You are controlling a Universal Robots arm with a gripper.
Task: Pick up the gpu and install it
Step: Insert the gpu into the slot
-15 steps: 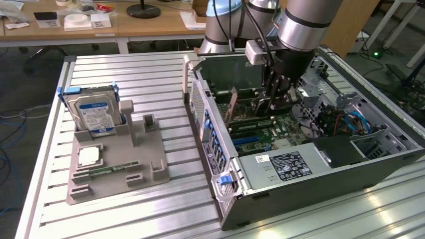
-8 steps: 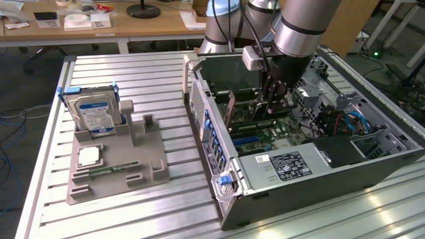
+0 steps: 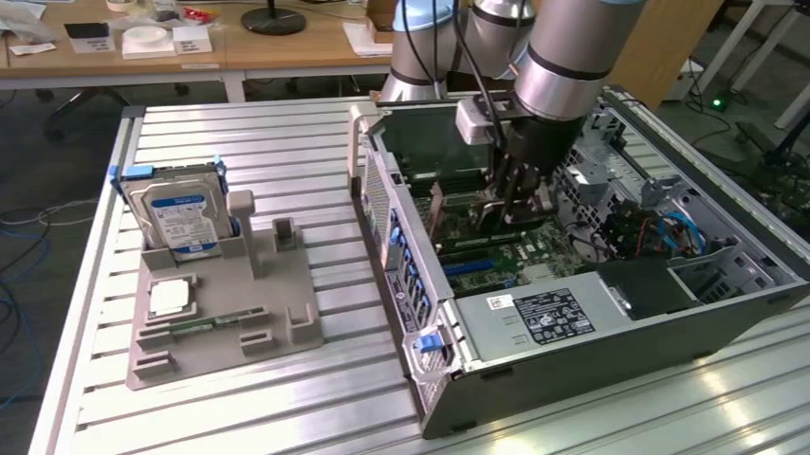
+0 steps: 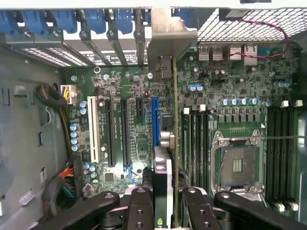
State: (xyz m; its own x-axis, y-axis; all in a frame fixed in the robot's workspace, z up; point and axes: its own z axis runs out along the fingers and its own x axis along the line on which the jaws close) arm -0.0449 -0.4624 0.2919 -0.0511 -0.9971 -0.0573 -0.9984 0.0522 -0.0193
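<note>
No label's print can be read

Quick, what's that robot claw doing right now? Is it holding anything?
Gripper: closed on the gpu, holding it edge-on above the motherboard inside the computer case.

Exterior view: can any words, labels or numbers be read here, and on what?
Nothing reads clearly.
Hard drive: blue-white label, print too small.
Power supply: black sticker and small white tag, text blurred.
Cards on the desk: print too small.
Gpu in the tool: no legible marking.
</note>
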